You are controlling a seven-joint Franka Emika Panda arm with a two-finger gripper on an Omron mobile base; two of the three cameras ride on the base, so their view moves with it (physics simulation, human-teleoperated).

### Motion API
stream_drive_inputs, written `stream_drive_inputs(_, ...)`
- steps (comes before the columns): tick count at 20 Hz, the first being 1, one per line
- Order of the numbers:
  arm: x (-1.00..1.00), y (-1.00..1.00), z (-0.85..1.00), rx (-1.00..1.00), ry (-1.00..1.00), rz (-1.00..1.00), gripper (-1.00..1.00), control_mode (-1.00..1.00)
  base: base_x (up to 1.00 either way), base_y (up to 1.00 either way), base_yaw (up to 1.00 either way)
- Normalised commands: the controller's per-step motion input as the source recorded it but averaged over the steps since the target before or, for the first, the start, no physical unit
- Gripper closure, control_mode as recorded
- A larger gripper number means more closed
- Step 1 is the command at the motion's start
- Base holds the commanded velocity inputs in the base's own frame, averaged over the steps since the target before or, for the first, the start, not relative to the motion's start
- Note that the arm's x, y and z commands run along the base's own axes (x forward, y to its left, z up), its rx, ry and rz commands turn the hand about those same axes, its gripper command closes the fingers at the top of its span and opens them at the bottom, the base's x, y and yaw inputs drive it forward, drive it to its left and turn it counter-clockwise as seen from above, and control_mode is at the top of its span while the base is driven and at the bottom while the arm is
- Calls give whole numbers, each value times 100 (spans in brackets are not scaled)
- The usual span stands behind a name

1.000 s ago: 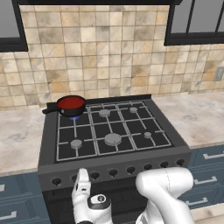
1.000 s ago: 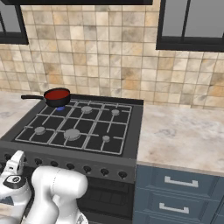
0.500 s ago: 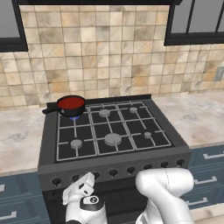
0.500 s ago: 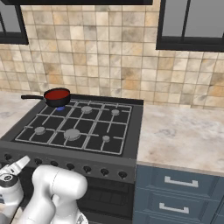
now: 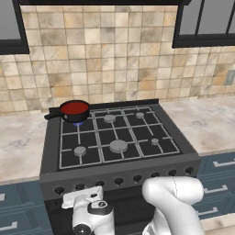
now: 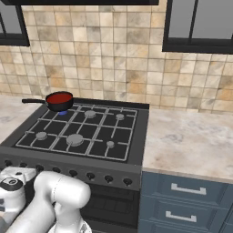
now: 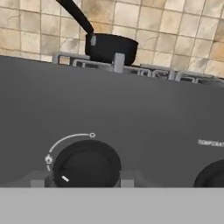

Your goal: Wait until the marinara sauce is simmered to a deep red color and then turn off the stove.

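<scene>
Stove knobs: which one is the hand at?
The second knob from the left on the stove front. The hand is at it, fingers flanking it; one other knob is to the left, the rest run off to the right.

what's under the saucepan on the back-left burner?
A small blue flame shows just below the saucepan, above the stove's grey grate. The burner cap itself is covered by the pan. Inside the pan, the marinara sauce looks deep red.

The sauce [image 5: 74, 108] is a smooth, deep red disc, level inside a small black pan [image 5: 73, 111] on the stove's [image 5: 114, 137] back-left burner, handle pointing to nine o'clock. The stove is a black gas range with grid grates, grey burner caps and a row of dark knobs [image 5: 137, 178] along its front.
</scene>
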Motion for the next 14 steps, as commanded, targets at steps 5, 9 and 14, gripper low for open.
stream_drive_inputs(5,0,-31,0,58,0,-7,100,-100,0,0,0)
stream_drive_inputs(9,0,-25,2,58,3,-9,100,-100,0,0,0)
stream_drive_inputs(14,0,-22,8,57,5,-10,100,-100,0,0,0)
